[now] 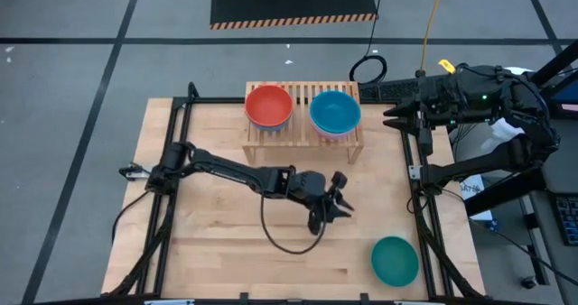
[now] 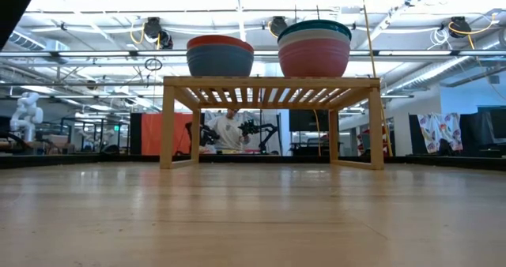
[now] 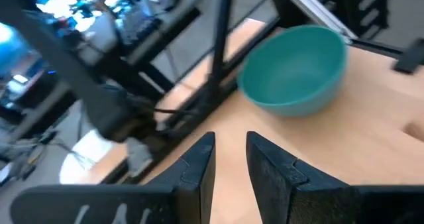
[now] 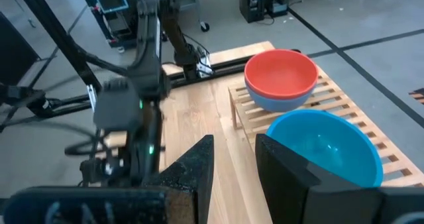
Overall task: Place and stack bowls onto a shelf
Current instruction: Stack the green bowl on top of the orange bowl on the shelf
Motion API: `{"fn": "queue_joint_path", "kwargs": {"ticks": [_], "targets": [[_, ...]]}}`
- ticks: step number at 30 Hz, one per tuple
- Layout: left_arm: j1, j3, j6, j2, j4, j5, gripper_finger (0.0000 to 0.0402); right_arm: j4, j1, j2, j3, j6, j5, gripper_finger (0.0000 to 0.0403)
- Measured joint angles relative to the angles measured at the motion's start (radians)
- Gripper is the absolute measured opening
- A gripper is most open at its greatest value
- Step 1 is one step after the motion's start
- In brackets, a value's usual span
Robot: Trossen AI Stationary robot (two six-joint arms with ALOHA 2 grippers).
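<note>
- High view: left pincer (image 1: 338, 199) over mid-bench (image 1: 217, 251), fingers spread, holding nothing, aimed toward teal bowl (image 1: 395, 260).
- Teal bowl alone near the bench's front right corner, upright, well apart from shelf (image 1: 303, 139).
- Left wrist view: same teal bowl (image 3: 295, 69) ahead of the parted fingers (image 3: 199, 164), not touching them.
- Shelf at the bench's far edge, carrying two stacks side by side.
- Left stack: red bowl (image 1: 269, 106) on top, nested in a blue bowl (image 2: 220, 62) seen from low view.
- Right stack: blue bowl (image 1: 335, 112) on top; low view shows a white bowl (image 2: 314, 38) below it and a pink bowl (image 2: 314, 59) at the base.
- Right pincer (image 1: 390, 117) over the bench's far right part, just beside the shelf, fingers apart, empty.
</note>
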Motion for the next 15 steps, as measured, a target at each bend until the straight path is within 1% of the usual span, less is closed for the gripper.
{"fn": "queue_joint_path", "kwargs": {"ticks": [6,10,13,15], "targets": [[-0.036,0.000,0.047,0.075,0.013,0.008,0.0093,-0.002,0.000,0.000,0.000,0.000,-0.004,0.0106],[-0.055,0.003,0.052,0.114,0.066,0.018,0.0092,-0.002,0.000,0.000,0.000,-0.002,-0.004,0.0106],[-0.068,0.064,0.053,0.158,0.045,0.025,0.0092,-0.003,0.000,0.000,0.000,0.003,-0.007,0.0106],[-0.073,0.130,0.057,0.190,-0.011,0.025,0.0092,-0.009,0.000,0.001,0.000,0.023,-0.037,0.0106]]}}
